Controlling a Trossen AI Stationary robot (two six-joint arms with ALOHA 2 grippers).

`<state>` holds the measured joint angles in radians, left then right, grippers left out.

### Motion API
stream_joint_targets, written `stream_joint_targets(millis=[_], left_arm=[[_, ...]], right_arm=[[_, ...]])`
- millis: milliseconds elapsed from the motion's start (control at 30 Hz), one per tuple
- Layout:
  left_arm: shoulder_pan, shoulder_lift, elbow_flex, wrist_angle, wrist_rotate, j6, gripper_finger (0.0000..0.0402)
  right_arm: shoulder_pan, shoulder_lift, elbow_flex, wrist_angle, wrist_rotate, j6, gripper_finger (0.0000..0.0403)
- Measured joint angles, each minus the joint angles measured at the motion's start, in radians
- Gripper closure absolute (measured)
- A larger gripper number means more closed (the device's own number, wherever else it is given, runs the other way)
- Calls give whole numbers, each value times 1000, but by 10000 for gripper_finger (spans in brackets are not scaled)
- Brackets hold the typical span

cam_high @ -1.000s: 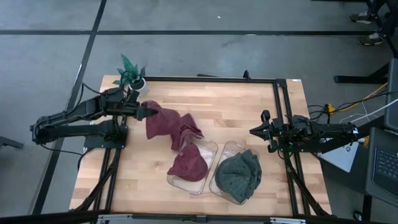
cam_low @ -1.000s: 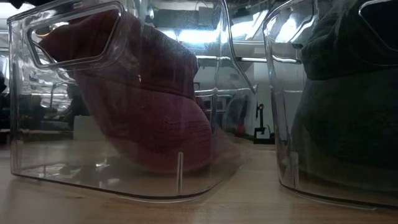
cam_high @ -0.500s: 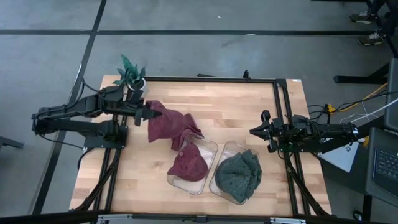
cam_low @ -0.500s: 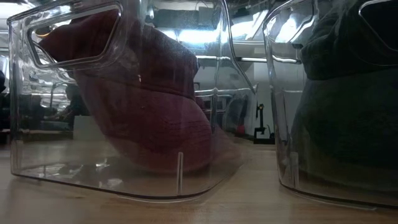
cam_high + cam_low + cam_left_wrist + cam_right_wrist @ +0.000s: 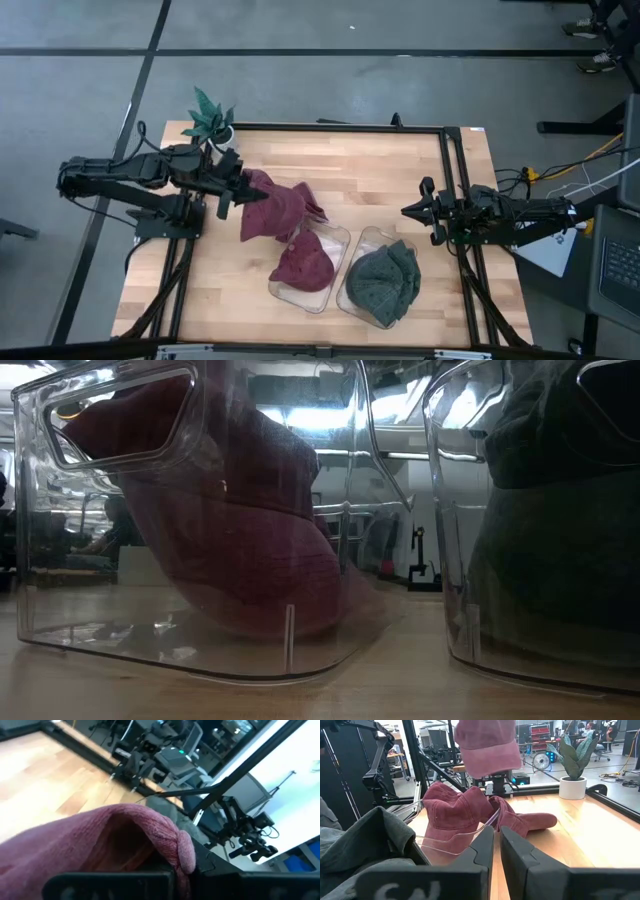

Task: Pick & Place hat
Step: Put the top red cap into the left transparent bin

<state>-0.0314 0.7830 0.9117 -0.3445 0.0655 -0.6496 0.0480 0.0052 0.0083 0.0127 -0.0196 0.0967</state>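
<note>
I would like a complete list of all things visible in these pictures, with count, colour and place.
Maroon cloth hats: three; one in the left clear bin, one lying beside it on the table, one held up by the left gripper.
Dark green cloth hat: one, in the right clear bin.
Clear plastic bins: two, side by side, near table edge.
Green potted plant: one, far left corner.
Wooden table: one, light.
Left gripper: shut on a maroon hat.
Right gripper: shut, idle at right side.

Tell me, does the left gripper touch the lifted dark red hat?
Touching. The left wrist view shows the left gripper shut on the dark red hat.
</note>
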Motion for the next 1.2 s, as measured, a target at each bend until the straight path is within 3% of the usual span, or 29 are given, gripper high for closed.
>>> stream_joint_targets(millis=[267, 600, 800, 1200], left_arm=[[-119, 109, 69, 132, -43, 46, 398], [-267, 257, 152, 169, -69, 123, 398], [-282, 346, 215, 169, -72, 158, 398], [-280, 507, 292, 150, 25, 315, 398]], right_arm=[[0, 0, 0, 0, 0, 0, 369], [0, 0, 0, 0, 0, 0, 369], [0, 0, 0, 0, 0, 0, 369], [0, 0, 0, 0, 0, 0, 369]])
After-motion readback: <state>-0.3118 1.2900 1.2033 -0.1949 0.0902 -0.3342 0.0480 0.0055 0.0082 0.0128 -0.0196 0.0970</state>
